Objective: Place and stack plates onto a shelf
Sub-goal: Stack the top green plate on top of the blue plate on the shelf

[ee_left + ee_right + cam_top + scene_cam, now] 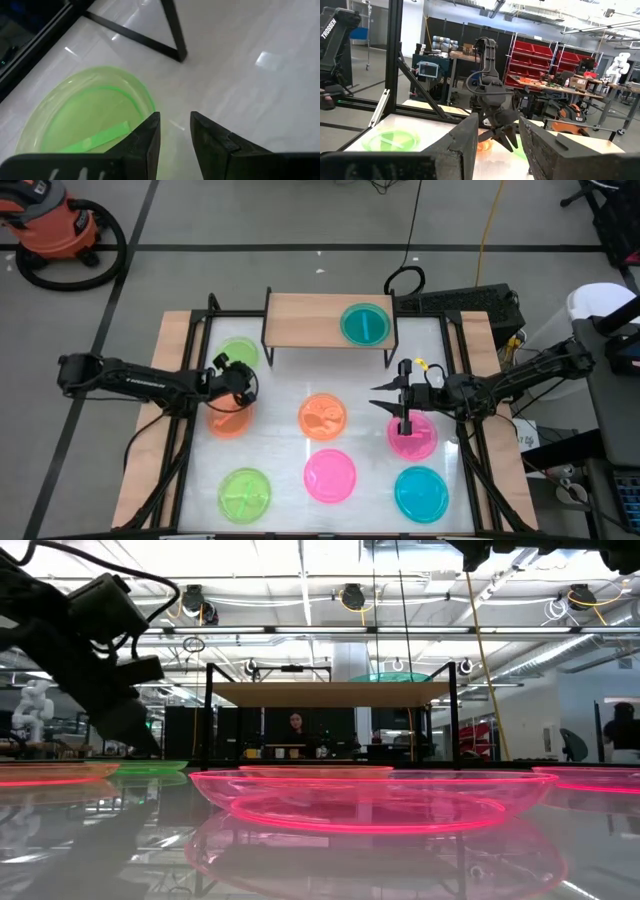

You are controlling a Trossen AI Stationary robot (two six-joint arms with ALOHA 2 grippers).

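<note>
The light-wood shelf (310, 318) stands at the table's far side with one cyan plate (366, 324) resting flat on its right half; the low view shows that plate (400, 677) on the board (330, 692). My left gripper (240, 380) is open and empty, hovering between a green plate (237, 354) and an orange plate (230, 420); in its wrist view the fingers (175, 125) stand just beside the green plate's rim (145, 97). My right gripper (378, 397) is open and empty, raised and pointing level toward the table's left, above a pink plate (412, 435).
More plates lie flat on the white table: orange (323, 416), pink (330, 476), green (245, 493), cyan (421, 493). A black shelf leg (172, 30) stands close ahead of my left gripper. A person (296, 725) sits beyond the table. A vacuum (55, 225) stands on the floor.
</note>
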